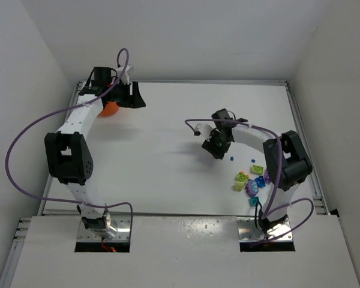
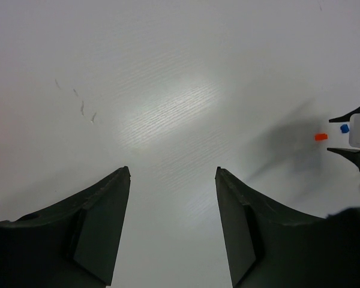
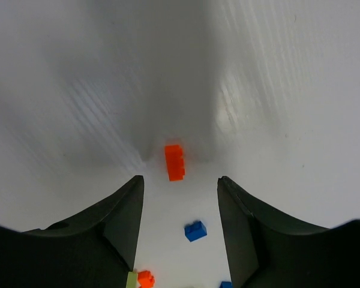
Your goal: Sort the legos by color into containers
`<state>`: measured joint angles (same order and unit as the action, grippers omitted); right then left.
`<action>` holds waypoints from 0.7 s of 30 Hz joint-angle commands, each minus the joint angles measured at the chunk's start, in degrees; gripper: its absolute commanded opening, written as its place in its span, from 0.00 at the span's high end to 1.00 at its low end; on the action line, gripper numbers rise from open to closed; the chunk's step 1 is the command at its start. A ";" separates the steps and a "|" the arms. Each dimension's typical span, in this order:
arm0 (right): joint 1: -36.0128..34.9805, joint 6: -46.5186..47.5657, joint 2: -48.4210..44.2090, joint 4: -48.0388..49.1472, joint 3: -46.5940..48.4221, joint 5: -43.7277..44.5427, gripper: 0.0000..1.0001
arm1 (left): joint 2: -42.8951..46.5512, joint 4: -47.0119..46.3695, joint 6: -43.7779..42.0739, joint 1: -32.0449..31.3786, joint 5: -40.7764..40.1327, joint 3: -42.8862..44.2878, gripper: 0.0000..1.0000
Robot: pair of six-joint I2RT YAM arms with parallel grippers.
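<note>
Legos [image 1: 252,187] lie in a small heap on the white table [image 1: 168,180], close to the foot of your right arm [image 1: 285,162]. You can see lime green, purple, blue and teal ones there, packed close together. A tiny blue bit [image 1: 231,159] sits a little apart from the heap, toward the middle of the table.

Your right gripper [image 1: 218,147] hangs just past that heap and points down at the table. In the right wrist view its two fingers [image 3: 117,228] are spread apart and pinch nothing. A blue brick [image 3: 195,230] lies on the table in the gap between them. An orange brick [image 3: 174,162] lies flat just beyond the fingertips, in line with the gap. At the very bottom of that view you can spot a small orange bit [image 3: 146,278] touching a lime green piece [image 3: 131,279].

Far across the table, at the back left corner, your left gripper [image 1: 132,96] sits just beside the orange bowl [image 1: 111,108]. Your left arm [image 1: 78,123] hides part of the bowl, so you cannot tell what is inside it. In the left wrist view this gripper's fingers [image 2: 105,222] are spread apart too, and the white table shows between them. Way off at the right edge of that view you can see the orange brick again, small and far away.
</note>
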<state>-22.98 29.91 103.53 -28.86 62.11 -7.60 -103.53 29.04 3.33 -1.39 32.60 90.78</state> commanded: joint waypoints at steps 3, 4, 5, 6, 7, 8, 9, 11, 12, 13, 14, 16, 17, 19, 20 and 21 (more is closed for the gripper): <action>-1.63 -0.82 2.29 3.81 2.49 2.58 0.50 | 2.89 -1.88 0.45 0.86 0.97 0.18 0.35; -2.15 -1.34 2.29 4.34 3.02 2.59 0.52 | 2.37 -1.88 0.45 0.86 0.97 0.18 0.35; -2.15 -1.35 2.99 4.34 3.02 3.19 0.53 | 2.36 -1.88 0.45 0.86 0.97 0.18 0.35; -2.15 -1.35 3.00 4.34 3.02 3.20 0.54 | 2.36 -1.88 0.45 0.86 0.97 0.18 0.35; -2.68 -1.35 3.52 4.34 3.02 3.90 0.57 | 2.36 -1.88 0.45 0.86 0.97 0.18 0.35; -2.68 -1.35 3.53 5.04 3.02 3.90 0.59 | 1.84 -1.88 0.45 0.86 0.97 0.18 0.35; -2.68 -1.35 3.53 5.04 2.41 4.43 0.59 | 1.84 -1.88 0.45 1.38 0.97 0.18 0.35; -2.68 -1.35 3.53 5.04 2.41 4.43 0.60 | 1.84 -1.88 0.45 1.39 0.97 0.18 0.35; -2.68 -1.35 3.53 5.04 1.71 5.13 0.61 | 1.84 -2.40 0.45 1.39 0.97 0.18 0.35; -2.68 -1.35 3.53 5.04 1.09 5.13 0.61 | 1.84 -2.41 0.45 1.39 0.97 0.18 0.35; -2.68 -1.35 3.53 5.04 1.09 5.13 0.61 | 1.31 -2.41 0.45 1.39 0.97 0.18 0.35; -2.68 -1.35 3.00 5.04 0.47 5.13 0.63 | 1.31 -2.41 0.45 1.92 1.59 0.18 0.35; -2.68 -1.35 3.00 5.04 -0.05 5.13 0.63 | 1.31 -2.41 0.45 1.92 1.59 0.18 0.35; -2.68 -1.35 1.95 5.04 -0.67 5.13 0.63 | 1.31 -2.41 0.97 1.92 1.59 0.18 0.35; -2.68 -1.35 1.94 5.04 -1.37 5.13 0.63 | 0.79 -2.41 0.97 1.92 2.11 0.18 0.35; -2.68 -1.35 1.94 5.04 -1.37 5.13 0.63 | 0.78 -2.41 0.97 1.92 2.12 0.18 0.35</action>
<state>-25.28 28.64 106.67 -24.82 62.19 -2.98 -103.53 28.67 3.70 -0.16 33.04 90.78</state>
